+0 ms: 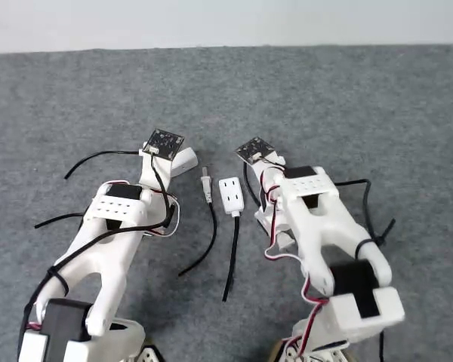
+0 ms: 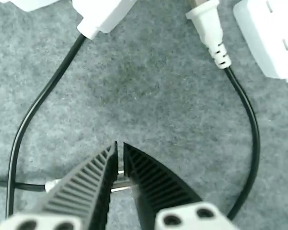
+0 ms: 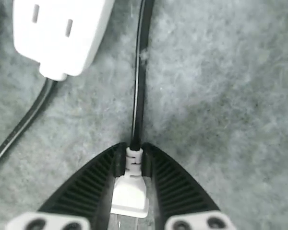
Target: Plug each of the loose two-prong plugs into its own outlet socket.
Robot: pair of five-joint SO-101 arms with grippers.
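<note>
Grey felt mat (image 1: 377, 105) — pale wall (image 1: 226, 23)

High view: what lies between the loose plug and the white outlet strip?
Only bare grey mat between plug and outlet strip; the high view shows it.

**White, black and speckled grey**

The outlet strip (image 1: 231, 194) is plain white on mottled grey carpet (image 1: 347, 98). Just beside the strip, the loose plug (image 1: 206, 185) is white and its cord (image 1: 213, 230) is glossy black. My fingers (image 3: 180, 189) are black with fine ribs. My right gripper (image 3: 133, 148) pinches a white held plug (image 3: 129, 194). Silver prongs (image 2: 120, 189) glint at my left gripper (image 2: 120, 147).
</note>
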